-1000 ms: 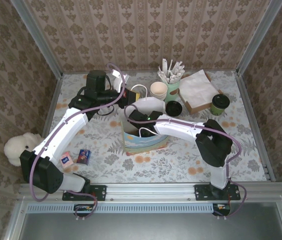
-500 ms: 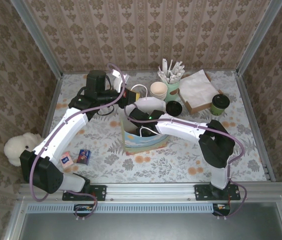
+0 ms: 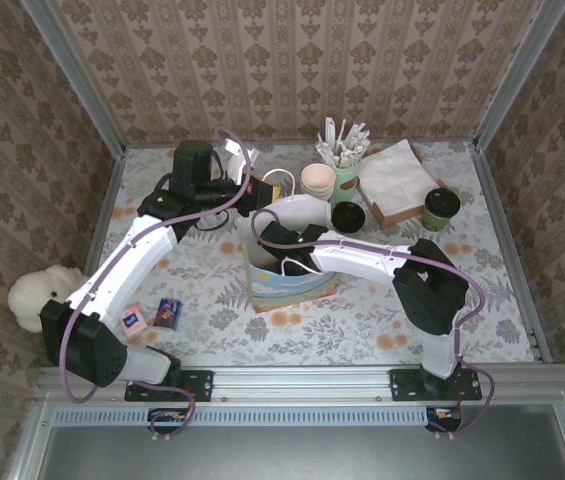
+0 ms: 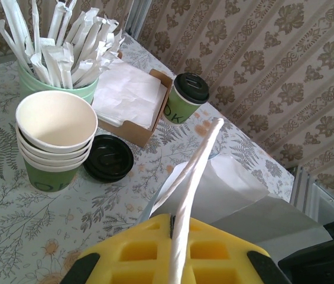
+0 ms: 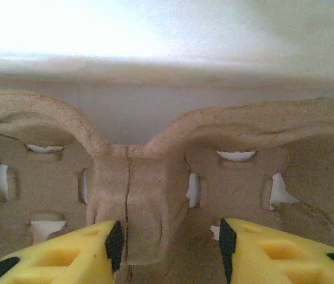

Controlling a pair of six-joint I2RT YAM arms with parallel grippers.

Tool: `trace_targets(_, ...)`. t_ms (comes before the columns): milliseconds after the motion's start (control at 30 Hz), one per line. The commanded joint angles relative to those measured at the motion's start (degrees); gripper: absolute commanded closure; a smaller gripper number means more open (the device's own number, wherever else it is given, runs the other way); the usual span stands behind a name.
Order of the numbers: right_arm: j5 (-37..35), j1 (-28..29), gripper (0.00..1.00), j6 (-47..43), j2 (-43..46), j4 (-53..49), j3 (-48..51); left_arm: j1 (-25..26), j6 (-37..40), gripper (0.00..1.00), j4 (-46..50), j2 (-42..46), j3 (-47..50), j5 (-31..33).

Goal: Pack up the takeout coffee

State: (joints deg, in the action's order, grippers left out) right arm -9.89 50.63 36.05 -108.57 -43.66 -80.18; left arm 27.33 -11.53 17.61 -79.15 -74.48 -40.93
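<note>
Well, the brown tray (image 5: pixel 137 177) sits down inside the paper bag (image 3: pixel 282 285) in the middle of the surface. The right jaws are apart, one on each side of the tray's middle bump. The left jaws are pinched tight on the bag's white handle (image 4: pixel 193 160). The cream cups (image 4: pixel 55 127) stand near the far edge.

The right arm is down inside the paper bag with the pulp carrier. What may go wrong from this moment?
The right jaws stand open on either side of the middle ridge of the carrier tray; a crooked lift out might catch it and tip the tray. The left jaws are shut on one thin white handle of the paper bag; if it slips, the bag's mouth may sag onto the right arm.
</note>
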Motion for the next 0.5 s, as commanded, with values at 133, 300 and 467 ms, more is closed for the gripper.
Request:
trace_targets(133,-1.57,-0.02,0.46,0.1,9.42,5.93,0.67,0.08,0.02,1.0,-0.52,-1.5,0.06,-1.23)
trace_targets(300,-2.79,-0.03,0.41,-1.46,15.29,12.4,3.92,-0.09,0.45,1.0,-0.22,-1.47,-0.12,-1.16)
trace_targets(467,-3.09,-0.25,0.36,-3.13,19.81,17.8,4.98,-0.2,0.21,1.0,-0.22,-1.52,-0.14,-1.26)
